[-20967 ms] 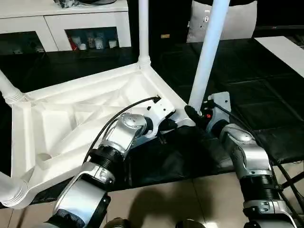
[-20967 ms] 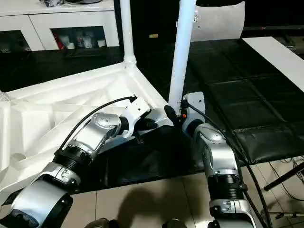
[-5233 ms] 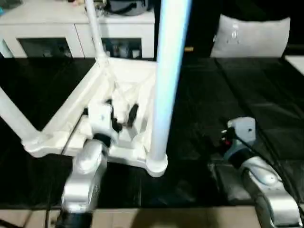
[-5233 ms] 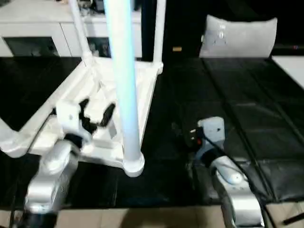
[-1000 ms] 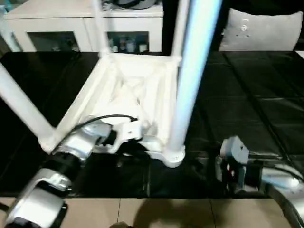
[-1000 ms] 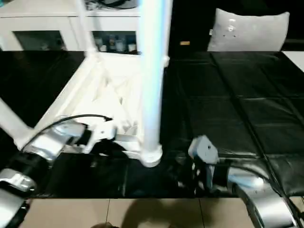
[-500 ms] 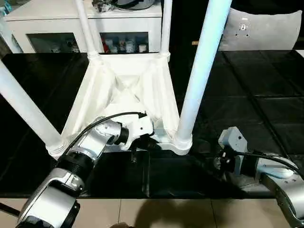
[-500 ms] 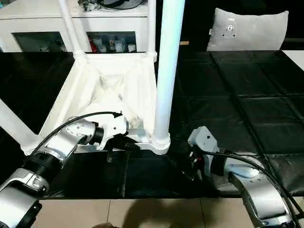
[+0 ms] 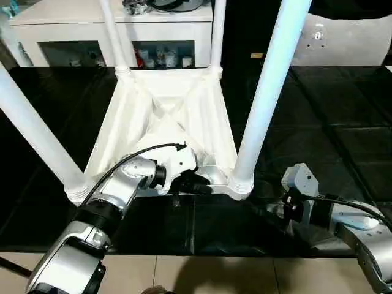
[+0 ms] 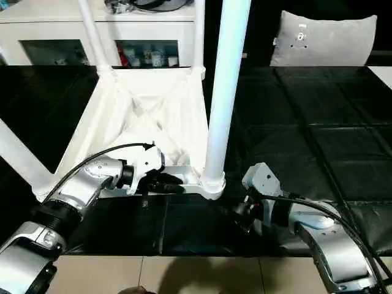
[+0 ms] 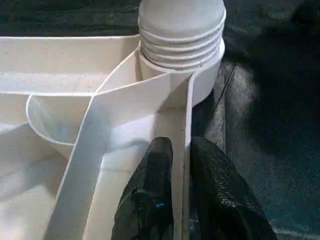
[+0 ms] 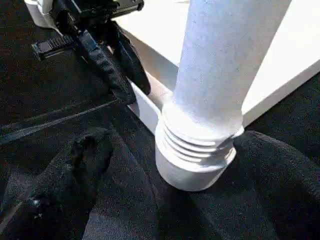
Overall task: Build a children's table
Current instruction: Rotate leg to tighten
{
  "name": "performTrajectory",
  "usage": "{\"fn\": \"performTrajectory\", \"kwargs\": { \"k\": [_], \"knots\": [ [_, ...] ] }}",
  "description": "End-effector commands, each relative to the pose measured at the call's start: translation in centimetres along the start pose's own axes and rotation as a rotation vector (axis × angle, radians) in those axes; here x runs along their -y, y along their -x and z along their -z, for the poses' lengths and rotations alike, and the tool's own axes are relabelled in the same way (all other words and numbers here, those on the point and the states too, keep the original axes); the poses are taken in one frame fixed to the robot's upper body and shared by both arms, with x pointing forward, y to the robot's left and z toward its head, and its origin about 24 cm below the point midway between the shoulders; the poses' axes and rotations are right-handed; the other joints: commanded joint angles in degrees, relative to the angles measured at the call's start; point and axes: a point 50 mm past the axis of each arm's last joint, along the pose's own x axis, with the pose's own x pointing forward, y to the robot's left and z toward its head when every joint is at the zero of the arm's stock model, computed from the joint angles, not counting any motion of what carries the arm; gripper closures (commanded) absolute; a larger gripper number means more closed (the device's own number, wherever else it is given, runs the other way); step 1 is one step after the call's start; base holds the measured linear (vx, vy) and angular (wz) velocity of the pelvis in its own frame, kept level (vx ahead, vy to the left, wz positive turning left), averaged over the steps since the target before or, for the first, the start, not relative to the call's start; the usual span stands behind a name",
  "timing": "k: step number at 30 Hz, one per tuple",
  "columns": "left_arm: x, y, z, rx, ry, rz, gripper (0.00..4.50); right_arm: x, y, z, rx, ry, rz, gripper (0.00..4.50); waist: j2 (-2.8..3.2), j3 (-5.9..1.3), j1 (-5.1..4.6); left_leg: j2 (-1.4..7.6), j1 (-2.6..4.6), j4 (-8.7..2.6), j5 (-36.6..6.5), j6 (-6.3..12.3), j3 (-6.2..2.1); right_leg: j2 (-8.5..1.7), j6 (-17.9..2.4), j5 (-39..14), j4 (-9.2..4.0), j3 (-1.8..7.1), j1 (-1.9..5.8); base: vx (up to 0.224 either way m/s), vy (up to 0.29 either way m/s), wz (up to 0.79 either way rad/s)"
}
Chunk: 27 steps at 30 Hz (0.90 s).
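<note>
The children's table [image 9: 165,110] lies upside down on the black mat, ribbed underside up, with all of its white legs standing in the corner sockets. My left gripper [image 9: 199,184] is at the near rim, close to the near right leg [image 9: 263,104]. In the left wrist view its fingers [image 11: 155,170] sit tight against both sides of the thin rim wall [image 11: 182,130], shut on it. My right gripper [image 10: 239,211] lies low on the mat, open wide. The right wrist view shows the base of that leg [image 12: 200,160] between its spread fingers [image 12: 85,155].
A white cabinet with glass doors [image 9: 73,43] stands behind the table. A grey cushion [image 9: 340,43] rests at the back right. The black mat [image 9: 318,116] stretches to the right, and the tiled floor [image 9: 214,275] begins at its near edge.
The whole picture has shifted and steadied, so the camera moved. My left gripper stays on the near rim and my right gripper stays open by the near right leg's base.
</note>
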Motion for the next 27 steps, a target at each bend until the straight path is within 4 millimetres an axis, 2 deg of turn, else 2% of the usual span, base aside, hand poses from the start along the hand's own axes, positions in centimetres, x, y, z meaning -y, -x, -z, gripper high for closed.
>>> {"fn": "performTrajectory", "kwargs": {
  "k": [1, 10, 14, 17, 18, 19, 21, 23, 24, 27],
  "knots": [
    [0.0, 0.4, 0.9, -0.041, 0.008, -0.024, 3.77, 0.0, -0.1, -0.6, 0.013, 0.025, 0.001, 0.00, -1.26, -3.38, 0.28, 4.53, 0.06, -4.29, -3.8, 6.17, -1.22, -5.76, -14.7, -1.7, -4.31, 2.79, 3.15, 0.000, 0.000, 0.00],
    [0.1, 0.0, 0.9, -0.075, -0.065, -0.003, 4.41, 1.2, -0.2, -0.9, 0.025, 0.045, 0.041, 0.00, -1.21, -3.28, 0.22, 4.56, 0.12, -4.44, -4.6, 5.32, -1.20, -5.73, -14.0, -4.0, -4.54, 2.84, 3.01, 0.000, 0.000, 0.00],
    [0.6, 0.0, 0.8, -0.099, -0.130, 0.086, 4.47, 2.1, -0.5, -1.2, 0.027, 0.088, 0.022, 0.00, -1.23, -3.65, -0.02, 4.36, -0.06, -4.18, -2.7, 5.80, -1.19, -5.66, -14.8, 0.5, -3.93, 2.73, 3.24, 0.000, 0.000, 0.00],
    [1.1, 0.1, 0.4, -0.095, -0.155, 0.191, 4.47, 2.4, -0.7, -1.5, 0.046, 0.089, -0.078, 0.00, -1.41, -3.87, -0.04, 4.32, -0.17, -3.86, -0.5, 7.36, -1.09, -5.81, -15.7, 4.9, -3.44, 2.73, 3.48, 0.000, 0.000, 0.00],
    [1.1, 0.1, 0.3, -0.091, -0.158, 0.205, 4.47, 2.4, -0.7, -1.5, 0.048, 0.090, -0.096, 0.00, -1.30, -3.87, 0.03, 4.42, -0.17, -3.77, 0.2, 8.12, -1.05, -5.80, -16.2, 6.1, -3.30, 2.67, 3.36, 0.000, 0.000, 0.00],
    [1.2, 0.0, 0.2, -0.089, -0.162, 0.218, 4.50, 2.4, -0.7, -1.6, 0.050, 0.089, -0.109, 0.27, -1.39, -3.91, 0.14, 4.51, -0.04, -3.70, 0.4, 8.71, -1.00, -5.74, -16.5, 6.6, -3.26, 2.58, 3.31, 0.000, 0.000, 0.00],
    [1.3, 0.1, 0.1, -0.097, -0.169, 0.245, 4.50, 2.4, -0.9, -1.6, 0.059, 0.078, -0.153, 0.34, -1.39, -3.84, 0.39, 4.70, 0.00, -3.73, 0.3, 9.14, -1.00, -5.76, -16.8, 6.1, -3.21, 2.51, 3.18, 0.000, 0.000, 0.00],
    [1.3, 0.1, 0.1, -0.119, -0.191, 0.273, 4.50, 2.3, -1.0, -1.7, 0.070, 0.083, -0.243, 0.34, -1.26, -3.78, 0.74, 4.84, 0.14, -3.76, -0.9, 8.96, -0.93, -5.78, -16.9, 3.8, -3.38, 2.46, 3.02, 0.000, 0.000, 0.00],
    [1.3, 0.1, 0.0, -0.124, -0.200, 0.278, 4.50, 2.2, -1.1, -1.7, 0.069, 0.081, -0.275, 0.52, -1.48, -3.73, 0.94, 4.90, 0.13, -3.85, -1.7, 8.68, -0.92, -5.84, -16.9, 2.5, -3.46, 2.46, 3.09, 0.000, 0.000, 0.00],
    [1.2, 0.1, -0.1, -0.123, -0.206, 0.284, 4.50, 2.3, -1.2, -1.6, 0.067, 0.065, -0.322, 0.77, -1.38, -3.78, 1.66, 5.02, 0.30, -3.87, -1.4, 8.24, -0.91, -5.78, -16.7, 2.1, -3.41, 2.51, 2.86, 0.000, 0.000, 0.00]
  ]
}}
